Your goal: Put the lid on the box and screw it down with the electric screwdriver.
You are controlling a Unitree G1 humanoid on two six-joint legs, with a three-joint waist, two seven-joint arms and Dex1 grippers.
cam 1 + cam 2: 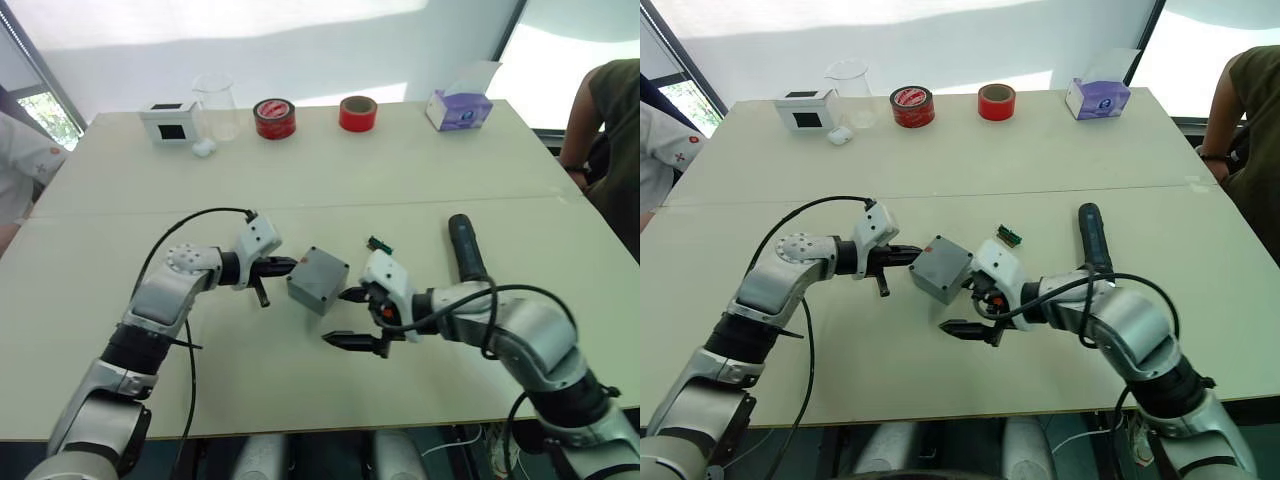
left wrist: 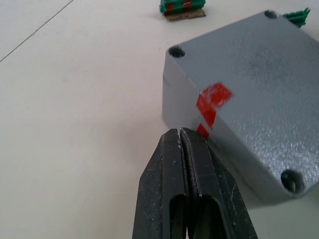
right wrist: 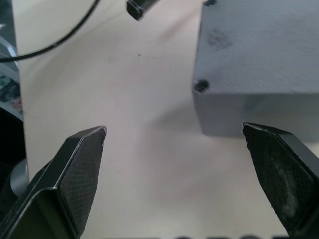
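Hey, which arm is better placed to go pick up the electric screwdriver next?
Probably the right. The electric screwdriver lies on the table beside the right arm, and the right hand is open. The left hand is shut, with its fingertips against the left side of the box.

The box (image 2: 249, 94) looks like grey moulded plastic, matt with a fine speckled grain, and a glossy red strip of tape (image 2: 212, 102) sits on the edge facing the left claw (image 2: 185, 144). That claw's fingers (image 2: 164, 189) are smooth black plastic with a faint sheen. The right claw's fingers (image 3: 82, 164) are black too, their inner pads showing a fine cross-hatched texture. The worktop (image 1: 420, 170) beneath the box is a smooth, matt cream surface. Beyond the box, the electric screwdriver (image 1: 466, 247) has a dull black casing, and the far beaker (image 1: 216, 105) is clear and glossy.
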